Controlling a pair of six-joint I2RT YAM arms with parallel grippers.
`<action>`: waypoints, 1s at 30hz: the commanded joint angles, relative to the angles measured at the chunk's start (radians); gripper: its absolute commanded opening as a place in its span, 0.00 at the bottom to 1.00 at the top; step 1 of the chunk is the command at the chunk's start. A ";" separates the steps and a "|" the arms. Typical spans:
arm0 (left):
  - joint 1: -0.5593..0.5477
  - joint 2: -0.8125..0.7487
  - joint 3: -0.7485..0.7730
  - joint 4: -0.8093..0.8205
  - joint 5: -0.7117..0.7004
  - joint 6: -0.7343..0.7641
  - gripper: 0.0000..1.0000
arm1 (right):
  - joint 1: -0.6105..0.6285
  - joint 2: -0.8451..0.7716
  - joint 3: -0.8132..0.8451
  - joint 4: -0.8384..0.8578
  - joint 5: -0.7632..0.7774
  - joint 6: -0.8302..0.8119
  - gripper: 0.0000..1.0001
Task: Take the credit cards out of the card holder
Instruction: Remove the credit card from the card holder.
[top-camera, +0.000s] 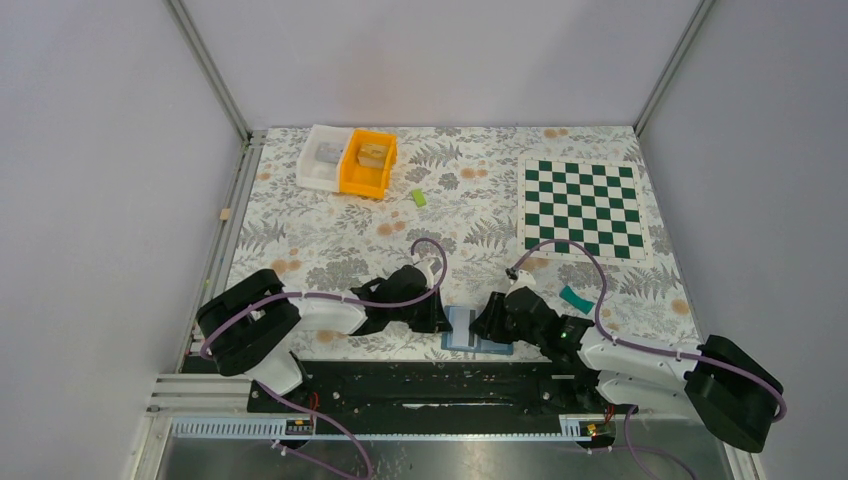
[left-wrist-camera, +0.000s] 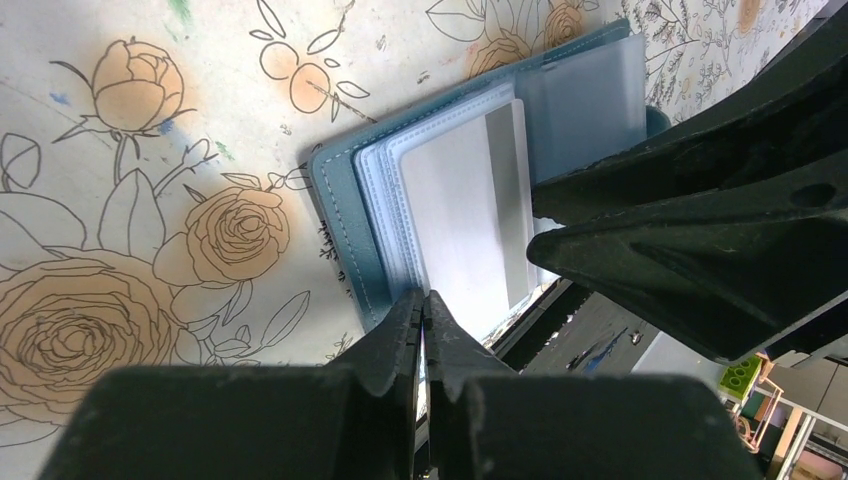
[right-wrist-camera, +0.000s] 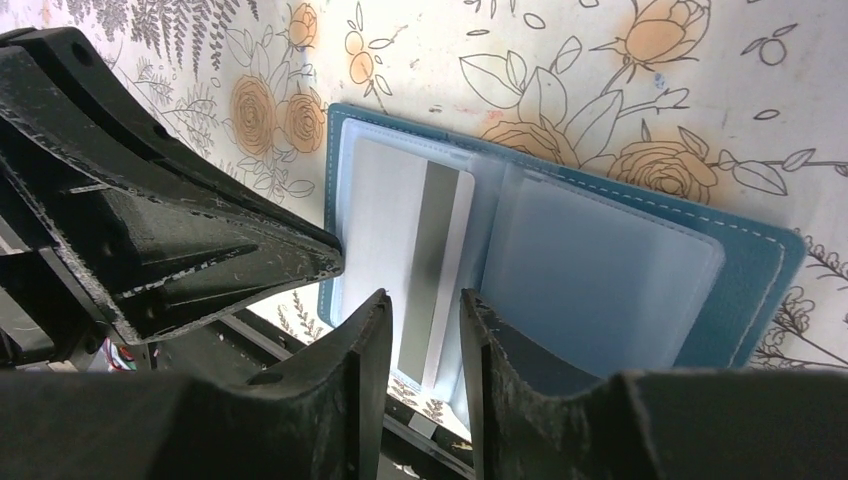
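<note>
Far left: white bin (top-camera: 318, 170) holds a greyish item (top-camera: 330, 152); the orange bin (top-camera: 366, 178) touching it holds a tan item (top-camera: 372, 153).

Blue card holder (right-wrist-camera: 765, 265) lies open at the near table (top-camera: 330, 235) edge, between the arms. One clear sleeve contains a pale card (right-wrist-camera: 398, 230) with a grey stripe, long axis near-to-far; the adjoining sleeve looks empty.

Teal-green card (top-camera: 575, 297) lies loose to the right, angled.

Left gripper (left-wrist-camera: 423, 312): jaws together at the holder's left edge; a pinch cannot be confirmed. Right gripper (right-wrist-camera: 424, 308): partly open, straddling the pale card's right long side, holding nothing.
</note>
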 joint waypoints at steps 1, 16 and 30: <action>0.000 0.000 -0.021 0.003 0.000 0.003 0.04 | -0.013 0.017 -0.009 0.033 -0.009 0.001 0.38; 0.000 0.013 -0.015 -0.009 0.006 0.005 0.02 | -0.070 0.021 -0.049 0.101 -0.104 -0.020 0.38; 0.001 0.032 -0.018 -0.030 -0.003 0.002 0.00 | -0.125 0.060 -0.064 0.322 -0.292 -0.121 0.24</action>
